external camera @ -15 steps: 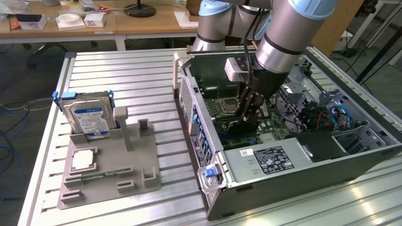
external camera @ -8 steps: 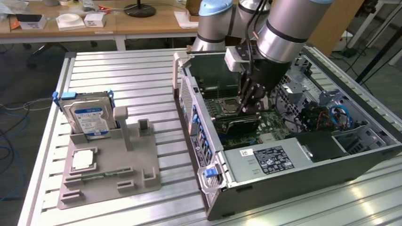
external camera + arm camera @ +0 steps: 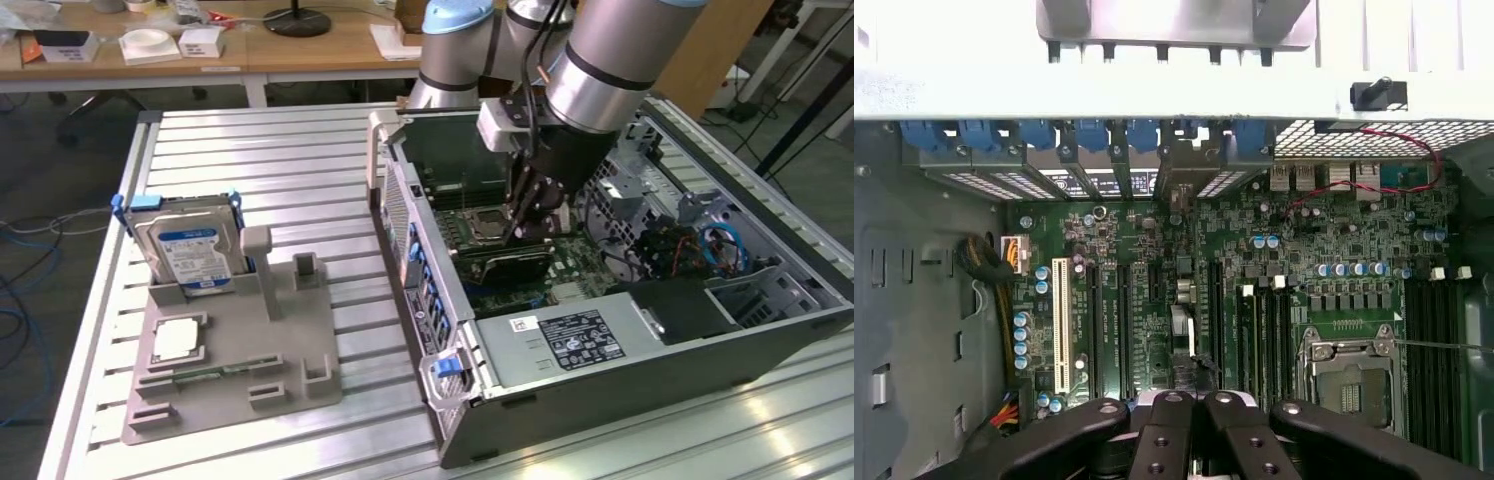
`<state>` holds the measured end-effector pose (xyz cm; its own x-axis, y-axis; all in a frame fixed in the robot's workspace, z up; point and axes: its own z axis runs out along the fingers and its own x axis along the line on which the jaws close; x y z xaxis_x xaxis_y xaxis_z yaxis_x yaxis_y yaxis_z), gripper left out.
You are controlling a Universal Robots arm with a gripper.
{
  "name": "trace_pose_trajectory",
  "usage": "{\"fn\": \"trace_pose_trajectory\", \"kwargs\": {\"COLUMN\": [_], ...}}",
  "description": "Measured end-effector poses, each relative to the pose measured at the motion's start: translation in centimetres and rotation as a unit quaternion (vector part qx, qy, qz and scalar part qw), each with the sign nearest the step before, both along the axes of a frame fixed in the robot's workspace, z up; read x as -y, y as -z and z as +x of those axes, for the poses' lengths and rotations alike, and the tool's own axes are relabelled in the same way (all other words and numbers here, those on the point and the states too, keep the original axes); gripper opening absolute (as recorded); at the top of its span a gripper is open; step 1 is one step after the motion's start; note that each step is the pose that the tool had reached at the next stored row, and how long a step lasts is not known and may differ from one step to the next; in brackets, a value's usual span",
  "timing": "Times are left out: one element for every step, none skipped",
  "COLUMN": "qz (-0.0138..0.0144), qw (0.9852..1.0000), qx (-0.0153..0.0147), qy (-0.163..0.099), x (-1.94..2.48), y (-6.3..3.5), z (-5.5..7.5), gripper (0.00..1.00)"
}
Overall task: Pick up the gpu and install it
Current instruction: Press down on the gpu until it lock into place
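**Gripper down inside the open case, closed just above the gpu**

We see the arm reaching down into the open computer case (image 3: 627,300), which lies on its side on the slatted aluminium table (image 3: 267,160). The gripper (image 3: 538,215) sits low over the motherboard (image 3: 587,270), its fingers drawn together empty just above the gpu (image 3: 514,262), a thin black card standing on edge below them, its lower edge down at the board near the middle of the case. In the wrist view the gripper (image 3: 1192,415) shows black finger links folded close, and just beyond them runs the thin edge of the gpu (image 3: 1183,330), lined up along the expansion slots (image 3: 1124,320) beside the white slot (image 3: 1062,325). We cannot tell whether the card is fully seated. The empty processor socket (image 3: 1351,375) lies off to one side.

Toward the exterior view's left edge of the table stands a grey parts holder (image 3: 227,370). At its far end a hard drive (image 3: 190,252) with a blue-white label stands upright, and a processor (image 3: 178,338) lies flat in the holder, nearer the table's front edge. The power supply (image 3: 574,340) fills the near end of the case.
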<state>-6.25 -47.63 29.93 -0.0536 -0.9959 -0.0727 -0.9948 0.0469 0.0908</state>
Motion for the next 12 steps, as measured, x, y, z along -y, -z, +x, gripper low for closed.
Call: {"fn": "trace_pose_trajectory", "kwargs": {"qz": [0.0, 0.0, 0.0, 0.0, 0.0, -0.0001, -0.0002, -0.0004, -0.0004, -0.0003, -0.0003, -0.0003], "qw": [1.0, 1.0, 1.0, 1.0, 1.0, 1.0, 1.0, 1.0, 1.0, 1.0, 1.0, 1.0], "qx": [0.0, 0.0, 0.0, 0.0, 0.0, -0.0001, -0.0006, -0.0007, -0.0007, -0.0007, -0.0007, -0.0007], "qy": [0.0, 0.0, 0.0, 0.0, 0.0, 0.0, 0.0, 0.0, 0.0, 0.0, 0.0, 0.0], "x": [0.0, 0.0, 0.0, 0.0, 0.0, 0.01, 0.01, -0.01, -0.05, -0.1, -0.17, -0.21], "y": [0.0, 0.0, 0.0, 0.0, 0.0, 0.03, 0.18, 0.35, 0.53, 0.72, 0.9, 1.08], "z": [0.0, 0.0, 0.0, 0.0, 0.0, 0.0, 0.0, 0.0, 0.0, 0.0, 0.0, 0.0], "gripper": [0.11, 0.11, 0.11, 0.11, 0.11, 0.11, 0.11, 0.11, 0.11, 0.11, 0.11, 0.11]}}
